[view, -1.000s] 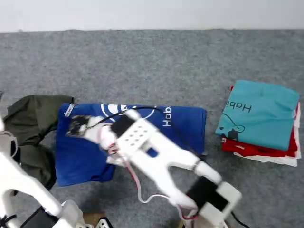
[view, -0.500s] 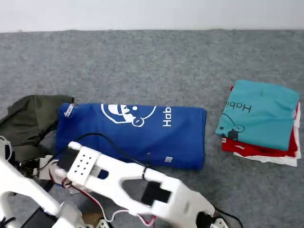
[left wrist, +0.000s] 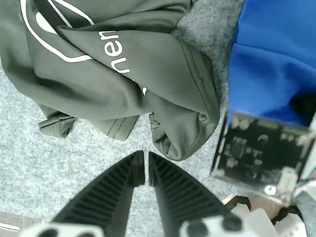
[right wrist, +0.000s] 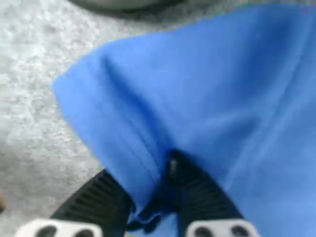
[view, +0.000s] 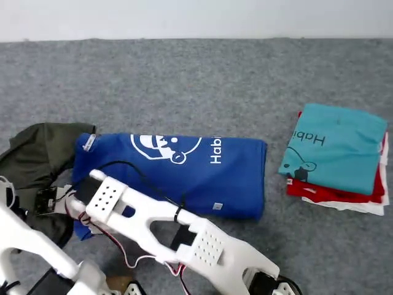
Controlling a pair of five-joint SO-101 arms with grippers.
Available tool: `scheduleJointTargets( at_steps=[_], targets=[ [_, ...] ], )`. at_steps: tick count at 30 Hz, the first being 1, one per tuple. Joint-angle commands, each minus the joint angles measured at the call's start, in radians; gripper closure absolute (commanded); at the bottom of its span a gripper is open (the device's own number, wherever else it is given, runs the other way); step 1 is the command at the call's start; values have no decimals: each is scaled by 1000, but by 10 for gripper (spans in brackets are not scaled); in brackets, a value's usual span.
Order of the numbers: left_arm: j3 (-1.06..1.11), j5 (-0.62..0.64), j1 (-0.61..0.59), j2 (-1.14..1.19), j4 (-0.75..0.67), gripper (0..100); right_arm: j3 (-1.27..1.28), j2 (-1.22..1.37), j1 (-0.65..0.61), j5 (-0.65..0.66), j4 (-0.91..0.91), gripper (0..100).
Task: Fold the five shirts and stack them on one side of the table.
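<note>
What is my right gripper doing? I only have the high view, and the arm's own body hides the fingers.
Observer: The right gripper is shut on a fold of the blue shirt, right at the cloth's edge.
Operator: And the left gripper, is it carrying anything?
Observer: No. The left gripper is shut on nothing, above bare table just beside the olive shirt.
Operator: Anything on that olive one I can't make out?
Observer: It lies crumpled, with white print on its upper folds.
</note>
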Motion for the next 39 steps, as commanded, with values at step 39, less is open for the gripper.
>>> scheduleJointTargets(
  at_steps=[39],
  targets=[
    [-12, -5, -5, -40, 23, 977, -509, 31, 377, -38, 87, 793]
  ],
)
